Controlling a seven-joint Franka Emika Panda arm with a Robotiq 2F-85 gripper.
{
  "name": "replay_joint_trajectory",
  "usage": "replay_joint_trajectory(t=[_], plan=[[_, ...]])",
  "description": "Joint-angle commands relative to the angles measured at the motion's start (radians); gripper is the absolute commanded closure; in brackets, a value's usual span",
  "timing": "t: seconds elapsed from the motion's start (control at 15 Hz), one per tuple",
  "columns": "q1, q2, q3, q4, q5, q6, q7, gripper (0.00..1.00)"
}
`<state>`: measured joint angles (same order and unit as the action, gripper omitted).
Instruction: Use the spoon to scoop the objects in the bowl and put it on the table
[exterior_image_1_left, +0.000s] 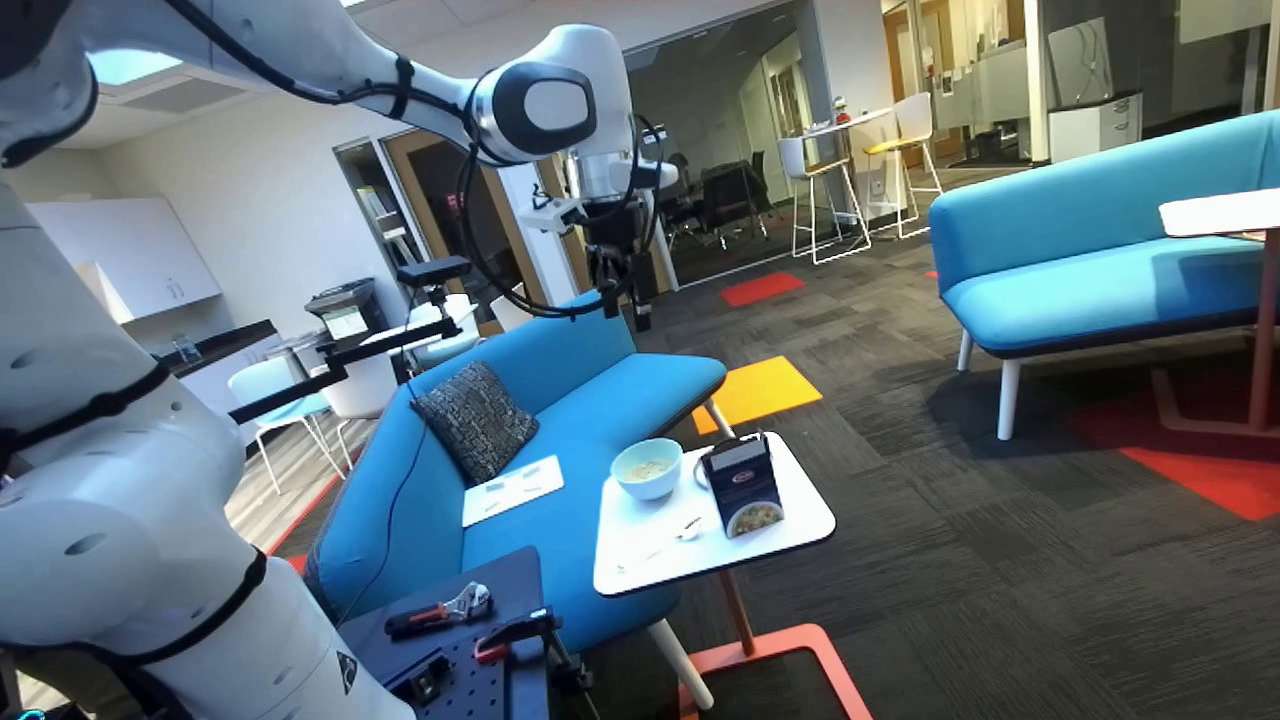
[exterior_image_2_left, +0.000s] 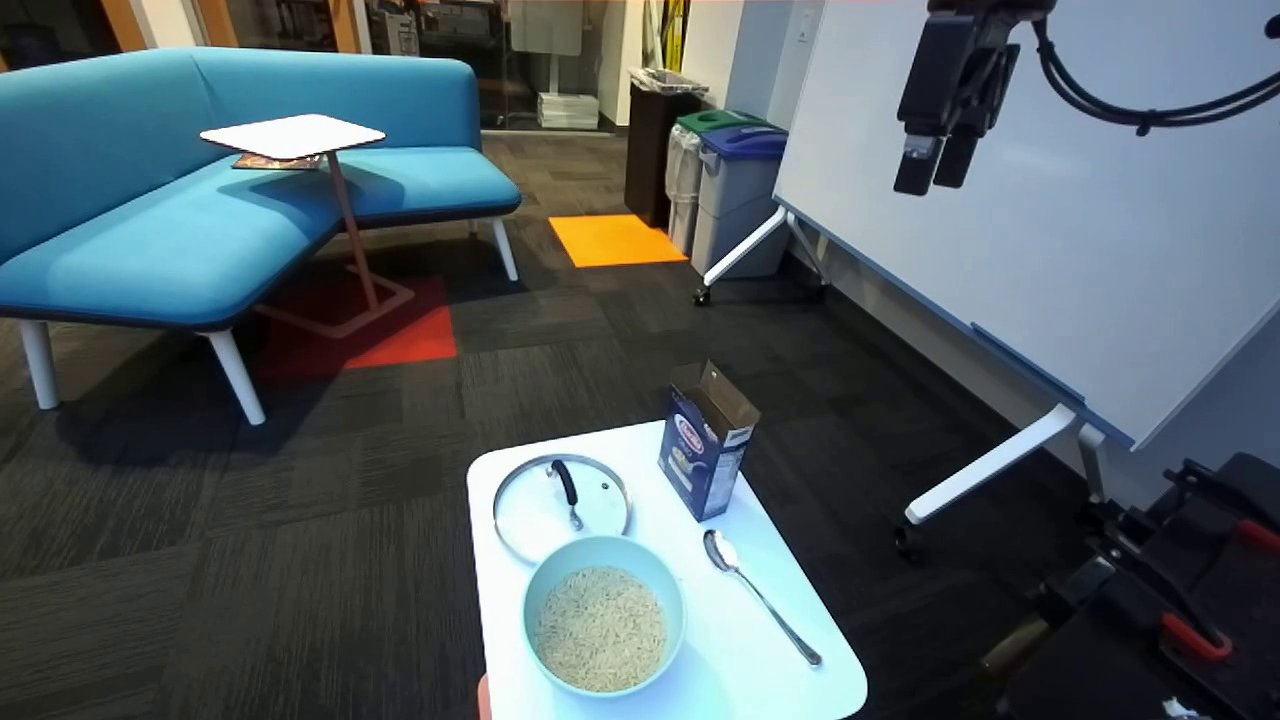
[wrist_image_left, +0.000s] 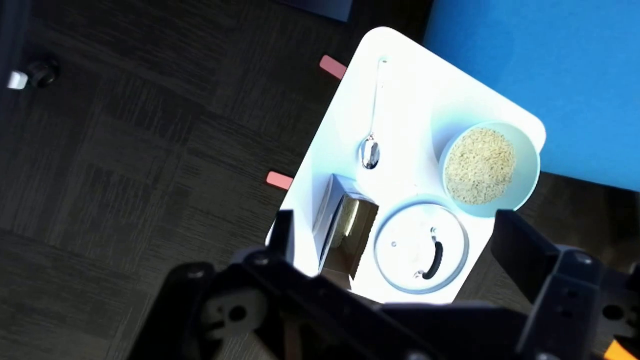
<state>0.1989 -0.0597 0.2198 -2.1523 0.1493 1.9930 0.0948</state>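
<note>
Spoon (exterior_image_2_left: 758, 596) — shiny, silvery, slim-handled.

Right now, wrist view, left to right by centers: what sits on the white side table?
Open dark-blue cardboard box → shiny metal spoon → round clear metal-rimmed lid → round pale blue-green bowl of rice-like grains.

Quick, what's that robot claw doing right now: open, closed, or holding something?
Gripper: wide open, holding nothing.
</note>
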Motion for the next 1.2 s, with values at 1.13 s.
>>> replay_joint_trajectory(t=[1.13], plan=[[0.048, 0.365, 0.082, -0.323, 0.192, 0.654, -0.029, 0.00]])
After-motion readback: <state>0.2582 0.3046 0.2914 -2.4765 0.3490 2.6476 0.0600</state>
